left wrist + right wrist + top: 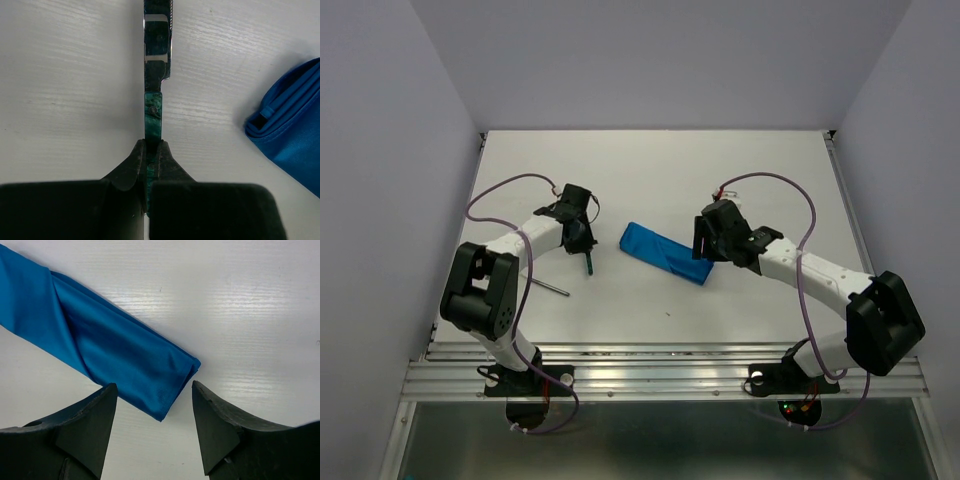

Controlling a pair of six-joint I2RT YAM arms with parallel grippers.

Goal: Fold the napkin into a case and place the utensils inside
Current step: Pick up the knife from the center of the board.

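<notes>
White surface [650, 170] w/ plain pale walls round it, nothing fancy. My left tool [151, 152] is pinched tight on the teal-handled utensil [154, 112], gripping the handle end, blade sticking straight out ahead of the fingers. Can't tell if it's off the surface or just resting on it. The case [665, 253] is already folded and lies mid-surface on a diagonal, far-left end to near-right end. It's off to the right of my left tool, near but not touching. From the left wrist view the end facing me shows stacked cloth edges, so prob the mouth, but not sure tbh. Thing is, in the top view the utensil's handle end points toward the near edge while the case runs slantwise, so imo the wrist needs to swing the blade round to line up w/ that long axis before sliding in. My right tool [153, 386] is wide open, hovering over the case's near-right end, holding nothing. Left arm's nearer the far-left end. The grey utensil [550, 287] lies loose nearer my left base.
</notes>
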